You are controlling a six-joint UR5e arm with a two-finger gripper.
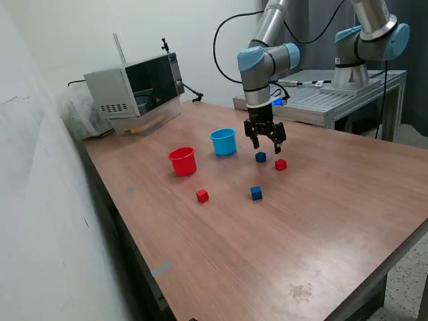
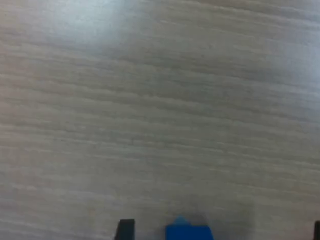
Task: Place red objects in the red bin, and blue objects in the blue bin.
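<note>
Here, hand (image 1: 265, 143) spread wide and empty, hanging just above a dark blue cube (image 1: 260, 157) on the table (image 1: 267, 241). In the wrist view, same cube (image 2: 189, 233) between the fingertips (image 2: 125, 230). Best lowered straight until both fingers flank it, then closed squarely. Red cube (image 1: 281, 164) just beside, at 3 o'clock of it; worth avoiding. Blue bin (image 1: 223, 142) near, at 10 o'clock; red bin (image 1: 182, 161) farther, at 9 o'clock. Second blue cube (image 1: 256, 193) and second red cube (image 1: 202, 196) nearer the front edge.
</note>
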